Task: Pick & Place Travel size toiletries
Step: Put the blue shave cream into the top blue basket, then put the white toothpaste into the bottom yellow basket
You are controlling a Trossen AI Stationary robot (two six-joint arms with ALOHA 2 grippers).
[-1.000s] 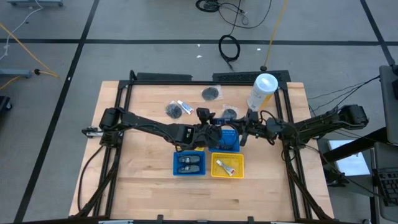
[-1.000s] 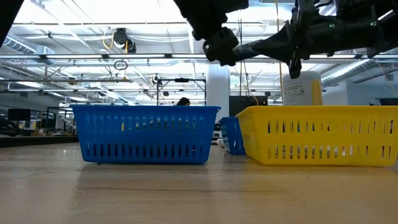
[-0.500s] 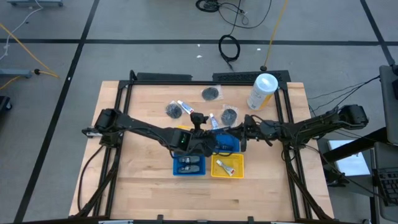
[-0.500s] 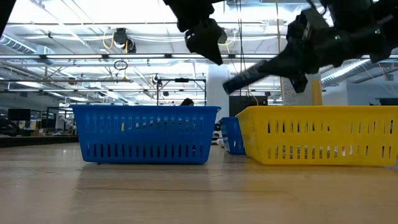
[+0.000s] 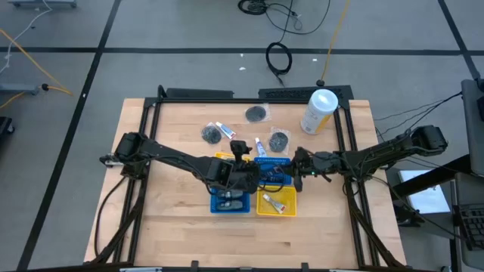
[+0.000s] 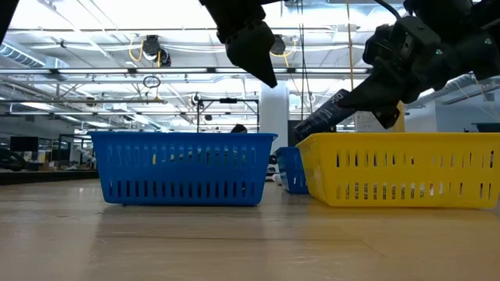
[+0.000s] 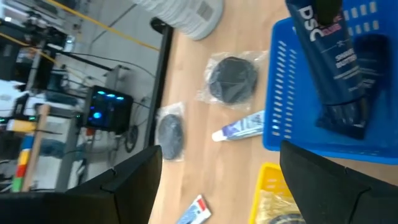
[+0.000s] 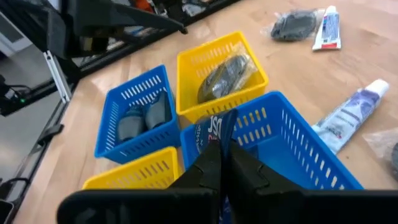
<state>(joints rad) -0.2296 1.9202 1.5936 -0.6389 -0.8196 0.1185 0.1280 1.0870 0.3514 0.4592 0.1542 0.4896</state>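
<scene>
Travel size toiletries are split between four small trays at the table's middle and the bare wood behind them, counting the far edge as twelve o'clock. A dark tube (image 7: 336,59) with white lettering lies in the back blue tray (image 5: 281,160). At that tray's nine o'clock, a back yellow tray (image 8: 255,71) holds a grey packet (image 8: 225,76). Two dark bottles (image 8: 142,118) lie side by side in the front blue tray (image 5: 214,198), and at three o'clock of it the front yellow tray (image 5: 291,193) holds a pale tube (image 5: 274,202). Loose on the wood toward twelve o'clock are three round grey packets (image 5: 211,134), (image 5: 257,113), (image 5: 279,139). Two white tubes with blue marks lie there too, one (image 5: 225,130) just beside the first packet, the other (image 5: 259,146) just behind the back blue tray. The left gripper (image 7: 221,155) hangs over the cluster of trays with its fingers spread wide and nothing between them. The right gripper (image 8: 219,152) reaches in from three o'clock over the back blue tray, fingers closed on the dark tube. A tall white canister (image 5: 318,110) stands at about one o'clock of the trays, well apart from them near the table's (image 5: 174,227) far edge.
</scene>
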